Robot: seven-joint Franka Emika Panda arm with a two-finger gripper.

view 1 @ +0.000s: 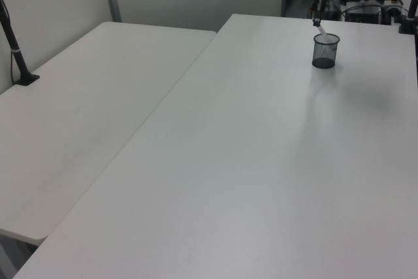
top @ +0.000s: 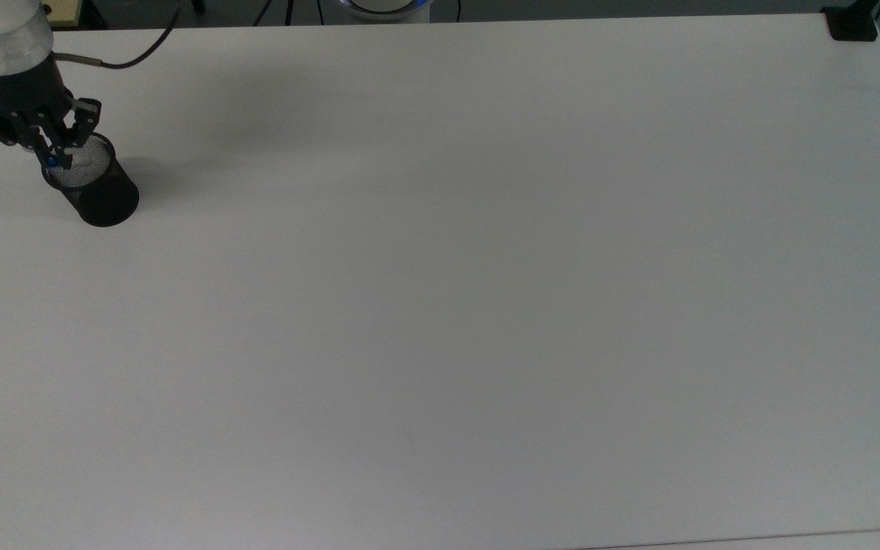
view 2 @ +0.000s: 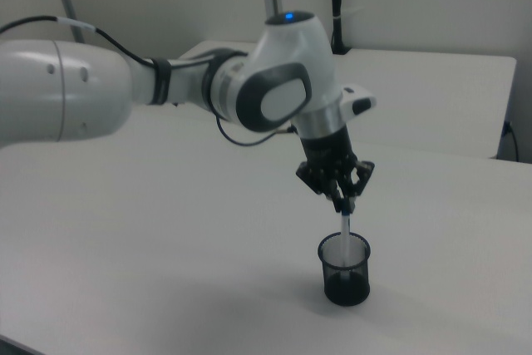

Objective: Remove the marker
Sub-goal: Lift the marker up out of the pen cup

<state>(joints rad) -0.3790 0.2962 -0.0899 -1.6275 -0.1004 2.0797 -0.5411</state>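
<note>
One white Franka arm (view 2: 166, 89) was seen reaching across the bench (view 2: 166, 239) in the right view, its wrist bent so that the gripper (view 2: 343, 203) pointed straight down over the black mesh cup (view 2: 345, 270). The gripper's two fingers were clenched on the blue-capped upper end of the marker (view 2: 346, 224). The marker hung upright, its white barrel passing down through the cup's mouth, so that its lower part was held inside the cup while its top stood above the rim. Whether the tip touched the cup's floor could not be told.

In the top view, the gripper (top: 52, 155) was seen at the top view's far left, over the edge of the cup (top: 104, 200) nearest the top view's left, with a speck of the marker's blue cap (top: 51, 160) between the fingers. In the left view, the cup (view 1: 325, 51) stood far off near the bench's distant end, with the marker (view 1: 319, 25) slanting up from its rim. No other contents were made out in the cup.
</note>
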